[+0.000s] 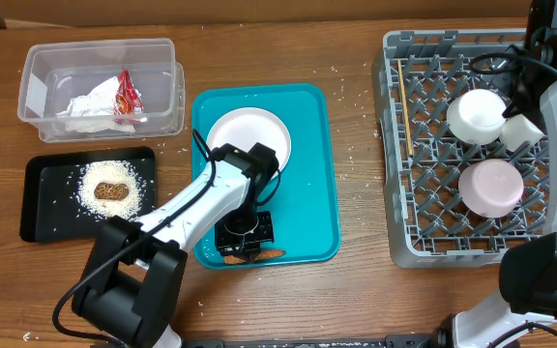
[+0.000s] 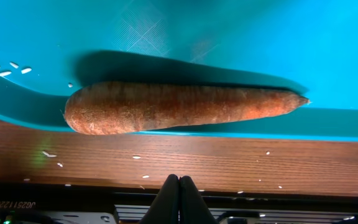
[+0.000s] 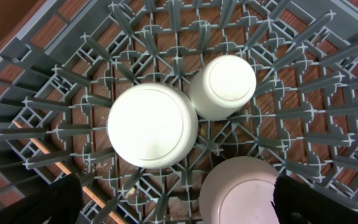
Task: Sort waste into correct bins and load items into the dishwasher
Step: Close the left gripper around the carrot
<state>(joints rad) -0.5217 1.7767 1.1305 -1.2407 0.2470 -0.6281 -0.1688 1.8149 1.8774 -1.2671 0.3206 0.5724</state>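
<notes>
An orange carrot lies along the near rim of the teal tray. My left gripper hangs shut and empty just above the carrot. A large white plate rests at the tray's far end. In the grey dish rack stand a white bowl, a small cup and a second, pinkish bowl. Thin chopsticks lie along the rack's left side. My right gripper is open wide above the bowls, holding nothing.
A clear tub at the back left holds crumpled napkins and a red-and-white wrapper. In front of it, a black tray carries rice and a brown food piece. Rice grains dot the table.
</notes>
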